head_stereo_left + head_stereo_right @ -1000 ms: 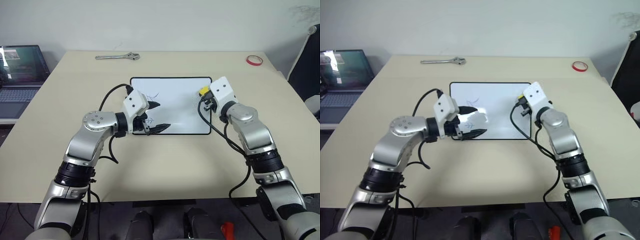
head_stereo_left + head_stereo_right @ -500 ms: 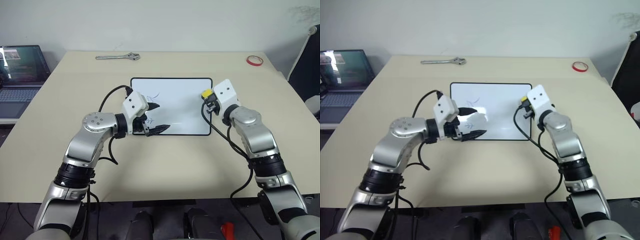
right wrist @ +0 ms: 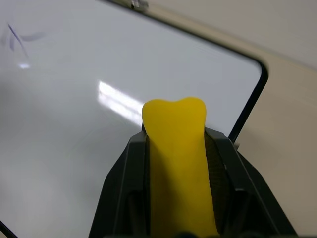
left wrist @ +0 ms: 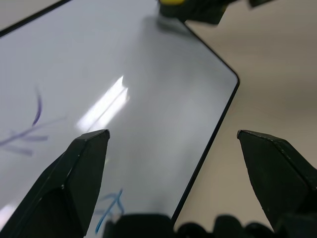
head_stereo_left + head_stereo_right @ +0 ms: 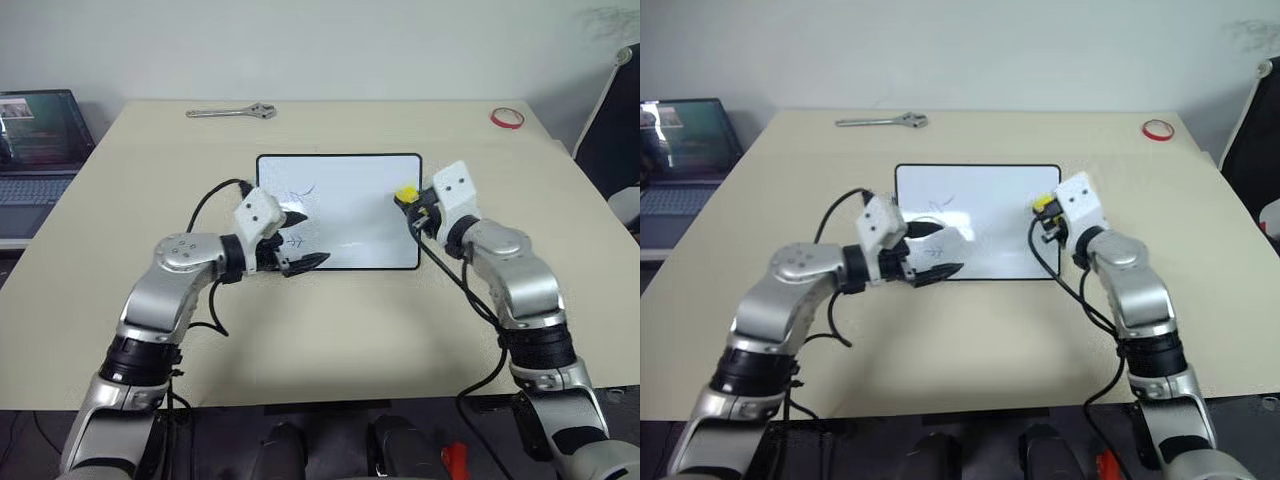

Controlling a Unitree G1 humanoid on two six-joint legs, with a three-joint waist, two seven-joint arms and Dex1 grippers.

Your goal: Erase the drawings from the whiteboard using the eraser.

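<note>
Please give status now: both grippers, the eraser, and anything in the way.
Right gripper shut on eraser, at whiteboard right edge. Left gripper open over board's near edge. Blue drawings remain. Nothing between eraser and drawings.

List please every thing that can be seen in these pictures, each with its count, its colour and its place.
table: one, beige, under everything.
whiteboard: one, white with a black frame, middle of the table.
drawings: blue marks on the board's left half; exact count unclear.
eraser: one, yellow, over the board's right edge.
wrench: one, silver, far side of the table.
tape ring: one, red, far right corner.
laptop: one, dark, left of the table.
left gripper: black fingers, open, over the board's near left part.
right gripper: black fingers, shut on the eraser.
</note>
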